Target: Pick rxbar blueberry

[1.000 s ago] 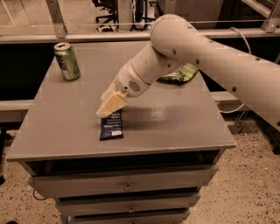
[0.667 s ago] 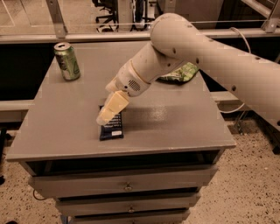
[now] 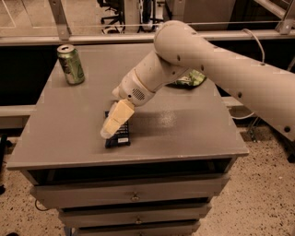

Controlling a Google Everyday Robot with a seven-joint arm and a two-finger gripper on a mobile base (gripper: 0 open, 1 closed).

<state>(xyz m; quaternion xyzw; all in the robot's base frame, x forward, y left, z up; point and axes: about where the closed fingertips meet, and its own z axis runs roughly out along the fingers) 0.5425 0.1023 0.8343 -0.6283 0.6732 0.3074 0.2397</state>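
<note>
Near the front edge of the desk [image 3: 184, 133], the claw [image 3: 110, 130] slants down over the flat-lying rxbar blueberry [image 3: 122, 137], covering its left part (whether it grips, I cannot tell).

1. A grey counter [image 3: 64, 138] is occupying the centre of the view, its flat top sitting over a stack of drawers [image 3: 133, 196] with small round knobs.
2. A speckled floor [image 3: 262, 203] is showing below and to the right of the counter.
3. A pale horizontal rail [image 3: 92, 38] is running behind the counter, with a slanted metal strut [image 3: 59, 18] rising from it.
4. A black chair base [image 3: 113, 11] is standing beyond the rail.
5. The end effector [image 3: 115, 123] is hanging low over the counter's front-centre area.
</note>
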